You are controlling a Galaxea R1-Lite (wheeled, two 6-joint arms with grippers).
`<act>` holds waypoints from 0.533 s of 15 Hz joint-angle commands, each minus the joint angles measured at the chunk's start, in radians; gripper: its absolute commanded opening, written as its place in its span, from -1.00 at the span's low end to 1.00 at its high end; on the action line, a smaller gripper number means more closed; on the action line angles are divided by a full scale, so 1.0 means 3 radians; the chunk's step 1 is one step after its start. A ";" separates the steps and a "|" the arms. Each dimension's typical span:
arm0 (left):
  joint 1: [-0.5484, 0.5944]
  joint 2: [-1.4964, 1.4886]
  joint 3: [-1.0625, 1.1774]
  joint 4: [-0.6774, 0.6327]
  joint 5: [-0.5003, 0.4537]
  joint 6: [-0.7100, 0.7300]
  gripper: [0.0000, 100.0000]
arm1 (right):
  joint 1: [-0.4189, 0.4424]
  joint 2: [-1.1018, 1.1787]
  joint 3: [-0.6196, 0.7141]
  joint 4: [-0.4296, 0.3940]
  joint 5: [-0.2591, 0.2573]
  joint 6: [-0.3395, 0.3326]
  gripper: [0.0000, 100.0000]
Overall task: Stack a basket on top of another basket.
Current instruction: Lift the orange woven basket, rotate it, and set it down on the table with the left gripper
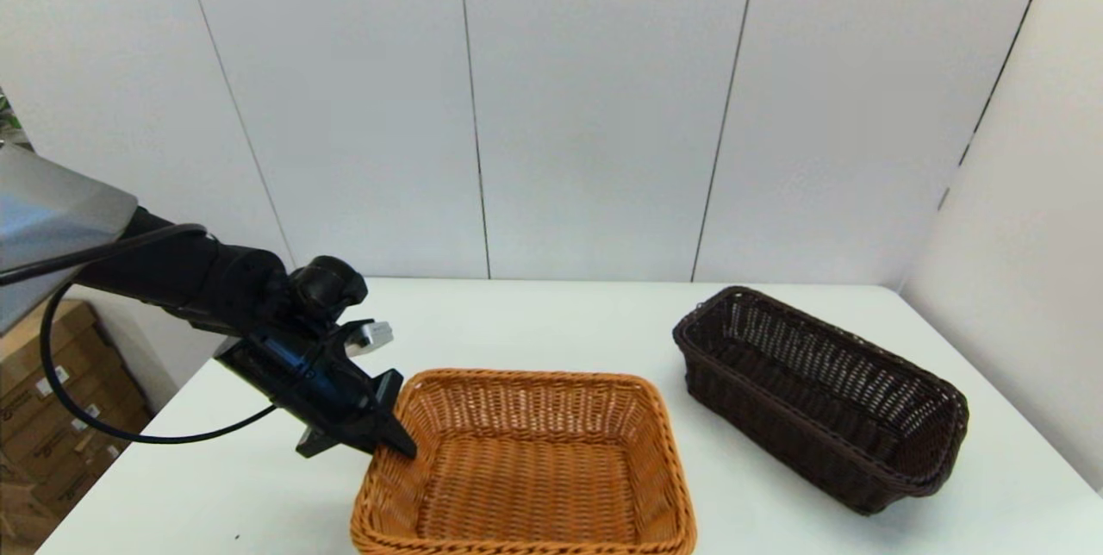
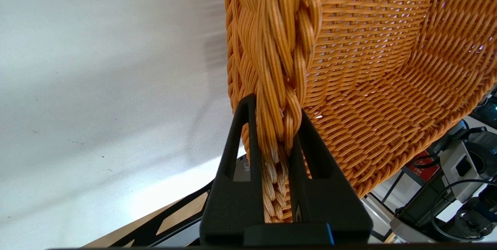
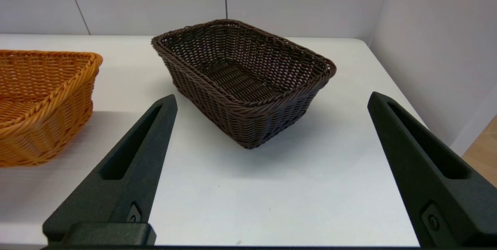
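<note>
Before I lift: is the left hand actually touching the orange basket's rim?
Touching. In the left wrist view, the left hand has both fingers clamped on the orange basket's braided rim.

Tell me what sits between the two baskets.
Nothing: only bare white table separates the orange-tan basket from the dark brown basket, clearest in the head view.
</note>
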 commanded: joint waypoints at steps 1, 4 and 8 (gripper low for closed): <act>-0.0001 0.0007 -0.0002 0.0010 -0.0006 -0.0008 -1.00 | 0.0000 -0.0001 0.0003 0.0000 0.0000 -0.0001 1.00; -0.0001 0.0017 0.0004 0.0010 -0.0001 -0.0019 -1.00 | 0.0000 -0.0001 0.0003 0.0000 0.0000 -0.0001 1.00; -0.0001 0.0012 0.0009 0.0010 -0.0001 -0.0024 -1.00 | 0.0000 -0.0001 0.0003 0.0000 0.0000 -0.0001 1.00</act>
